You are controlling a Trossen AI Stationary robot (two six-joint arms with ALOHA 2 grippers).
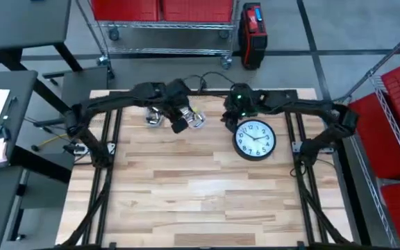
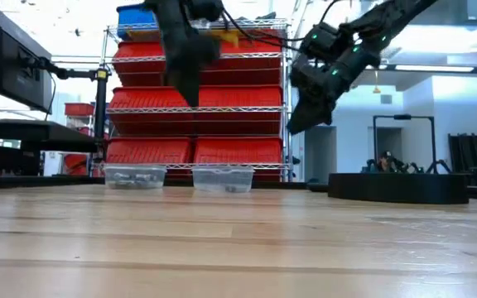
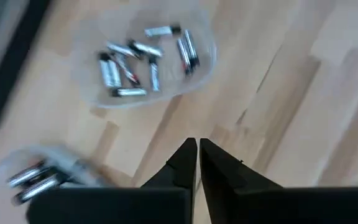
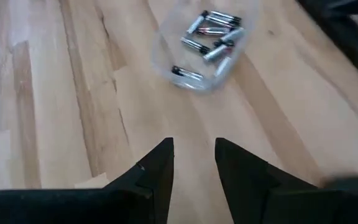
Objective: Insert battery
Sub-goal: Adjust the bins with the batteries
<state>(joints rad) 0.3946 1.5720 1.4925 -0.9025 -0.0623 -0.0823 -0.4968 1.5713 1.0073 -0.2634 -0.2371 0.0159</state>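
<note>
Two clear plastic cups hold several batteries each: one (image 1: 155, 118) and another (image 1: 196, 119) stand on the table's far part, also seen in the low view (image 2: 135, 176) (image 2: 224, 178). A black round wall clock (image 1: 254, 139) lies flat, face up, to their right. My left gripper (image 1: 179, 119) hovers shut above the table between the cups, with nothing in its fingers (image 3: 197, 154). My right gripper (image 1: 231, 119) hangs open and empty (image 4: 194, 155) above the table between the right cup (image 4: 204, 46) and the clock.
The clock's dark rim (image 2: 400, 187) stands low on the table at the right. Bare wood fills the near half of the table (image 1: 200, 201). A wire rack with red bins (image 2: 197, 124) stands beyond the far edge.
</note>
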